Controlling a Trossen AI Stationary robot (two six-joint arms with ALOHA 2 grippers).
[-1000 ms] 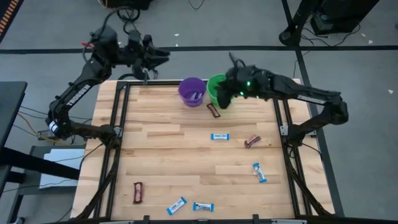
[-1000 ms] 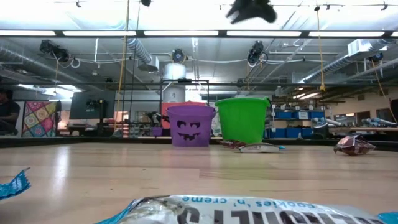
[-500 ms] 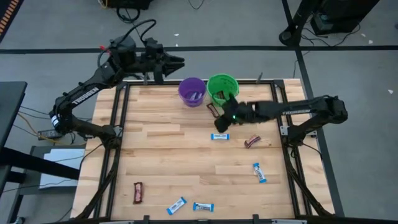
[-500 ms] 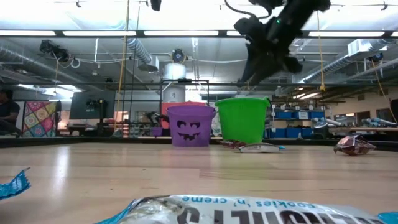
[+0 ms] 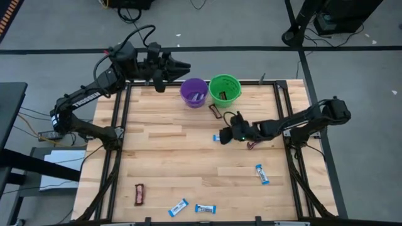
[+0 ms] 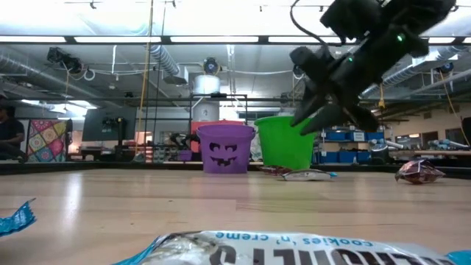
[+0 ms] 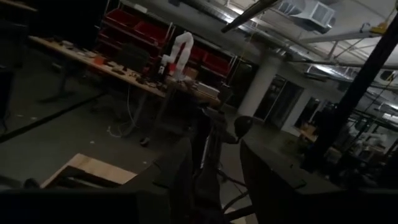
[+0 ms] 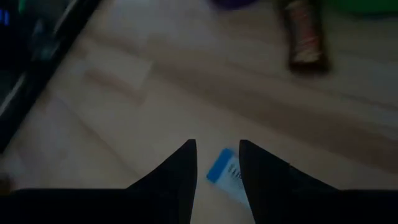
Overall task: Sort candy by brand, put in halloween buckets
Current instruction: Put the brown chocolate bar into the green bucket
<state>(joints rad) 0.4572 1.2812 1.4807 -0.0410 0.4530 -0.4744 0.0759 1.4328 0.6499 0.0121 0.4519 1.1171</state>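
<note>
High view: right claw point(image 5: 225, 135) poised over a blue-and-white candy bar point(image 5: 221, 137)

Its fingers point(image 8: 180, 171) stand apart, empty, the bar point(image 8: 227, 174) between their tips, near the green bucket point(image 5: 224, 89). A brown bar point(image 5: 216, 111) lies just beside that bucket, the purple bucket point(image 5: 193, 91) next to the green one. Left claw point(image 5: 181, 64) hangs beyond the purple bucket, off the tabletop point(image 5: 163, 157), fingers apart, empty.

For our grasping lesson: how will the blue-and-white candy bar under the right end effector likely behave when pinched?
The blue-and-white candy bar lies flat, so it probably won't roll. Its wrapper looks glossy and may slip or crinkle. Being small, it is likely light for the right end effector, whose fingers stand apart above it.
</note>
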